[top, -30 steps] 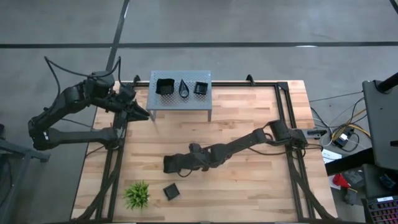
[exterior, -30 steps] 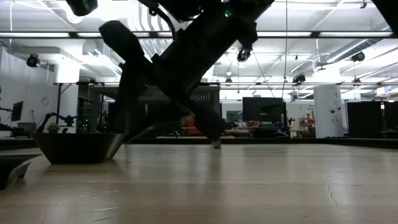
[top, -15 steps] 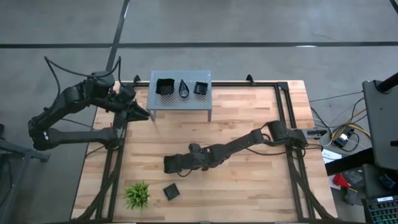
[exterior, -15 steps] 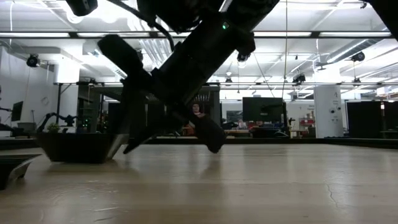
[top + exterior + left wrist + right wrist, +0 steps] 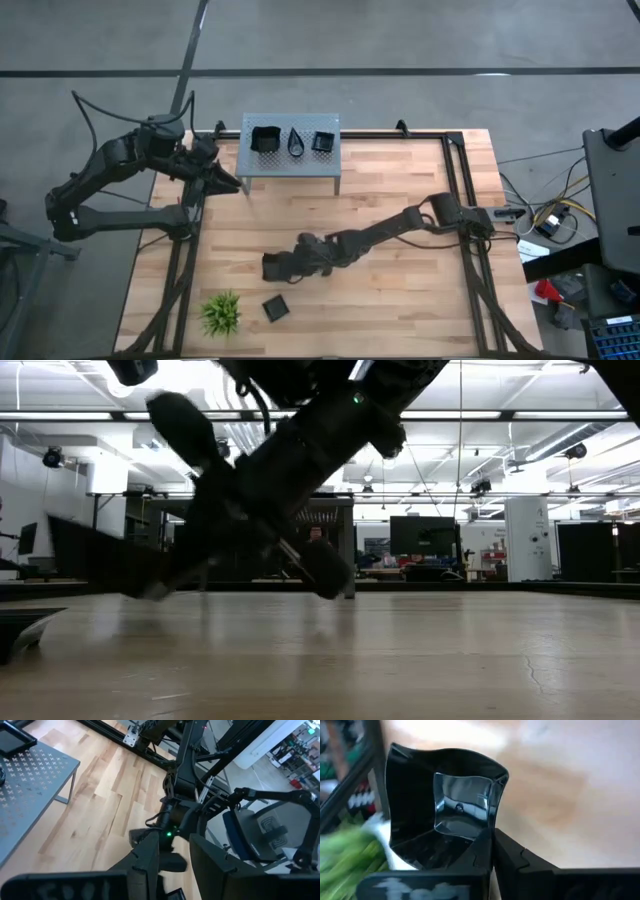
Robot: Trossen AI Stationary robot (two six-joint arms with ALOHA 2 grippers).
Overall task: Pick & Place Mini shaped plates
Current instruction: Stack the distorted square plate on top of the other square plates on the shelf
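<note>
Three glossy black mini plates, a large square (image 5: 264, 139), a teardrop (image 5: 296, 143) and a small square (image 5: 323, 142), sit in a row on a grey perforated stand, another square plate (image 5: 276, 308) lies on the table, and one (image 5: 445, 812) is clamped at its rim.

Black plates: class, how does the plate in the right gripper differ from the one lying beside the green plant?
1. The held plate is clamped at its rim by the shut right gripper. The loose plate lies free on the table, with nothing touching it.
2. The loose plate sits right beside the plant, and the held plate is farther from it.

Both are black, glossy and square with raised rims.
</note>
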